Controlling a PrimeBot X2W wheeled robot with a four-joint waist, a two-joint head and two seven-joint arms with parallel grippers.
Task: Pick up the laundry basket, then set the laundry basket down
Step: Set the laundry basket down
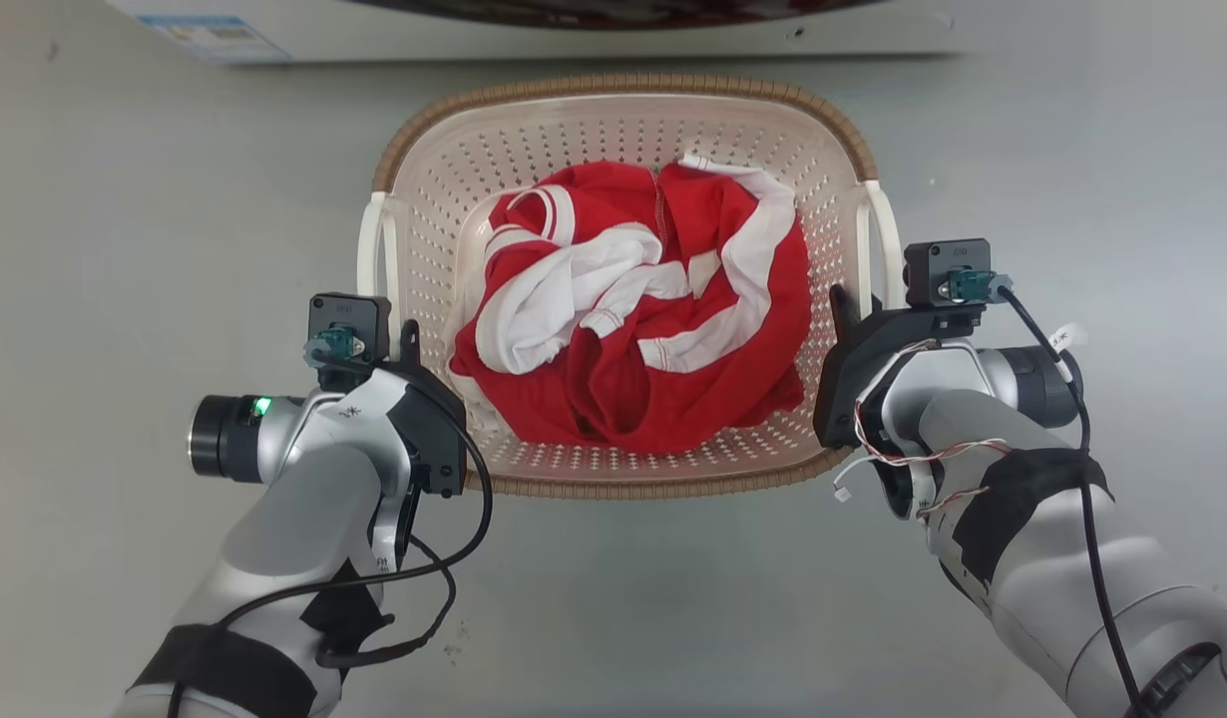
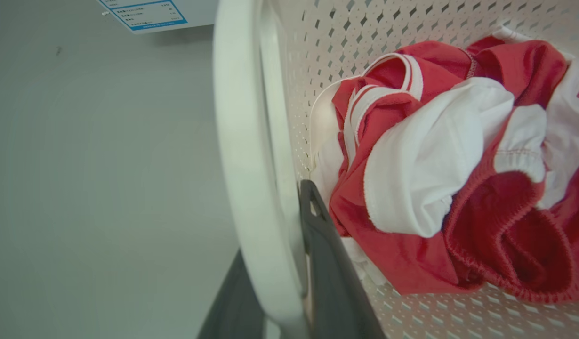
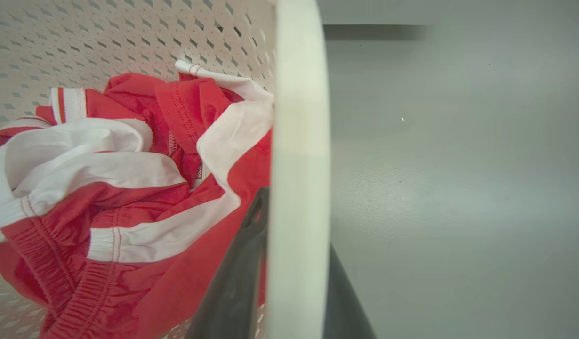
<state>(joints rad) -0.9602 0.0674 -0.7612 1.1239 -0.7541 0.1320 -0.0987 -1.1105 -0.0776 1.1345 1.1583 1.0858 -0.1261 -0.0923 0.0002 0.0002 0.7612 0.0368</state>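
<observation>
- The cream perforated plastic laundry basket, oval with a brown woven-look rim, sits in the middle of the head view over the smooth grey floor. It is just in front of the white appliance at the top edge. I cannot tell whether it is resting on the floor or already lifted off it.
- A crumpled heap of red-and-white garments fills its bottom.
- The left gripper straddles the white loop handle on the left side. Its wrist view shows one dark finger inside the loop and one outside, both against the plastic, so I judge it clamped on that handle.
- The right gripper holds the opposite white loop handle the same way, with the pincer pressed together on the band.
- Risk: both grips sit low on the loops, near their near ends. If one arm rises faster than the other, the basket would tilt and the clothes could slide toward the lower side.
- Risk: the handles are thin, smooth plastic, so a jerk could make a finger slip along the band or flex the loop.
- Risk: when setting down, the far rim could knock the appliance if the basket drifts forward.
</observation>
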